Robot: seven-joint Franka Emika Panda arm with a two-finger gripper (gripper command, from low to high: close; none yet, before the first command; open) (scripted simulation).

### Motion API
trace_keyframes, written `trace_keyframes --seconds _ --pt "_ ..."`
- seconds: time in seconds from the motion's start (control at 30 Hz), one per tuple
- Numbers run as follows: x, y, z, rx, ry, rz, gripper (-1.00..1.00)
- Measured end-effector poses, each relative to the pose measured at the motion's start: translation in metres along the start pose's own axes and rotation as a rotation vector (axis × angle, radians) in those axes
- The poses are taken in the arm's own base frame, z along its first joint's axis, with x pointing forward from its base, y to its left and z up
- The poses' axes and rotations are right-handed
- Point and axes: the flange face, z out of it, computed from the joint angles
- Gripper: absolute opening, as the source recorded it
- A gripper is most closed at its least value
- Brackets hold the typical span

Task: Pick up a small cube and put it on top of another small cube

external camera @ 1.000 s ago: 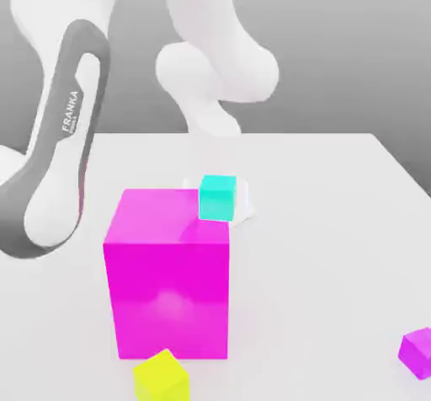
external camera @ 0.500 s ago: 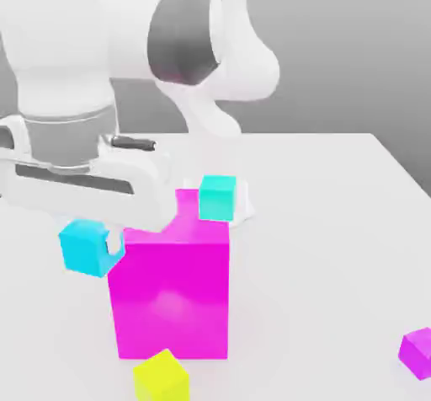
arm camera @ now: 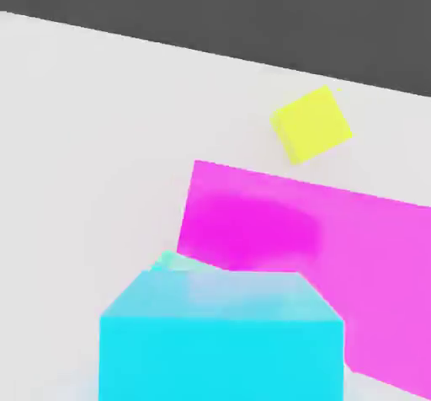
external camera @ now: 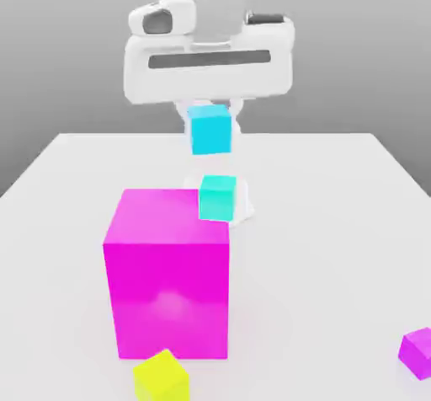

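Small plain yellow cube (external camera: pixel 162 379) is sitting before the big magenta cube (external camera: pixel 171 281), unmoved. White two-finger gripper (external camera: pixel 210 128) is now centred, clamping the small sky-blue cube (external camera: pixel 210 131) above the small turquoise cube (external camera: pixel 217 198). Small magenta cube (external camera: pixel 417 353) is lying far right.

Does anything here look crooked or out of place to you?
Nothing looks spilled or damaged. The one oddity is the turquoise cube, which appears at the big magenta block's back corner; I can't tell whether it rests there or stands behind. The yellow cube sits turned at an angle.
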Motion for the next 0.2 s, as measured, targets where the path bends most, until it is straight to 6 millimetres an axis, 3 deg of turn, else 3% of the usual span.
trace_keyframes --seconds 0.07,0.1,0.2 --pt "-0.002 0.0 0.026 0.0 0.0 -0.007 -1.0" --pt "-0.003 0.0 0.038 0.0 0.0 -0.008 1.0" --pt "-0.003 0.0 0.038 0.0 0.0 -0.008 1.0"
